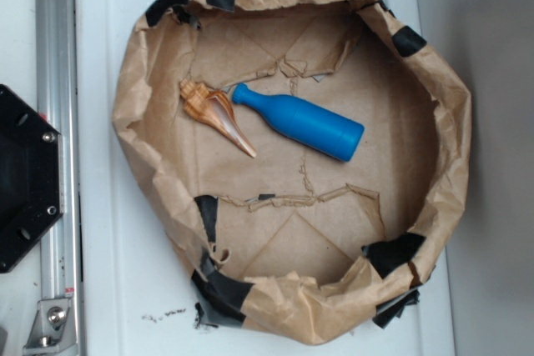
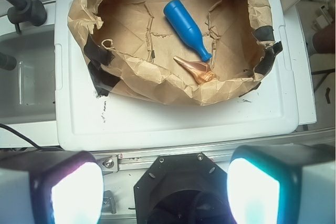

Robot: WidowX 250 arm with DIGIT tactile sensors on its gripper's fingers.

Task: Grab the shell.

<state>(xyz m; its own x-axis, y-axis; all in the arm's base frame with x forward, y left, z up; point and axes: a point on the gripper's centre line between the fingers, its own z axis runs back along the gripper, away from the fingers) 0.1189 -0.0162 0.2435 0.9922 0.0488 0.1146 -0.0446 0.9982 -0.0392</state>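
No text, label, brand, number or sign can be read in either view. The small dark marks on the white lid [image 1: 158,316] beside the paper basin are smudges, too small and blurred to be read as writing.

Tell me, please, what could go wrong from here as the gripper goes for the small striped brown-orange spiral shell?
1. The striped brown-orange spiral shell lies right beside the neck of the blue plastic bottle; a wide grasp might catch or push the bottle.
2. The crumpled brown paper wall rises between the open gripper and the shell, so a low approach could snag it.
3. The shell looks glossy and tapers to a point, so it may slip.
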